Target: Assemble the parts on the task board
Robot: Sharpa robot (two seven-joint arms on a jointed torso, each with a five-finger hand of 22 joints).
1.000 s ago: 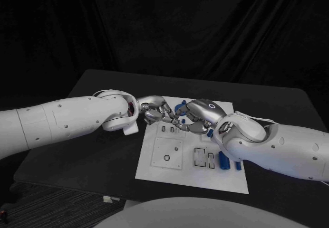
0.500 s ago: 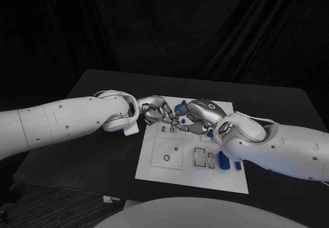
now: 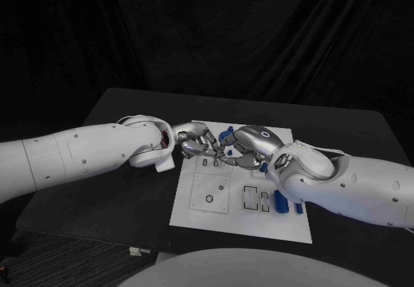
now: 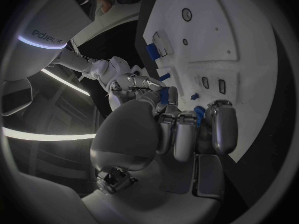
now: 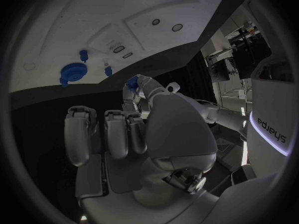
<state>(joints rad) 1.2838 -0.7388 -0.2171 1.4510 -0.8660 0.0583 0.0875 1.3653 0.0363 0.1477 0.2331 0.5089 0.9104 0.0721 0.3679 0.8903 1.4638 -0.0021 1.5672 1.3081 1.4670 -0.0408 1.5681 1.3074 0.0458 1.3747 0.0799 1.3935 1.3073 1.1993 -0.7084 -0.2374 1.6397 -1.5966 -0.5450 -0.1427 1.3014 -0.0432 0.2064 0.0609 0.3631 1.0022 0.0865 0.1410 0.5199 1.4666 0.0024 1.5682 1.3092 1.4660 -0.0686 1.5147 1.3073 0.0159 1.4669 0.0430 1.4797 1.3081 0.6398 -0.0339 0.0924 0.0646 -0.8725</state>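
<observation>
My left hand (image 3: 197, 139) & right hand (image 3: 246, 146) both pinch one small blue part (image 4: 163, 95) over the board (image 3: 216, 209); prob light, stiff, slippery, so grip its sides w/ fingertips.

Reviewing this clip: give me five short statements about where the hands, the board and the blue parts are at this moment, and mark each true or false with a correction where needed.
1. Both hands meet over the far end of the task board. True.
2. The left hand rests flat on the bare black table. False: it is raised at the board's far end, fingers against the right hand.
3. A blue gear-shaped part lies on the board. True.
4. Blue parts lie at the board's edge nearest the right arm. True.
5. The board hangs off the table's near edge. False: it lies wholly on the table.
</observation>
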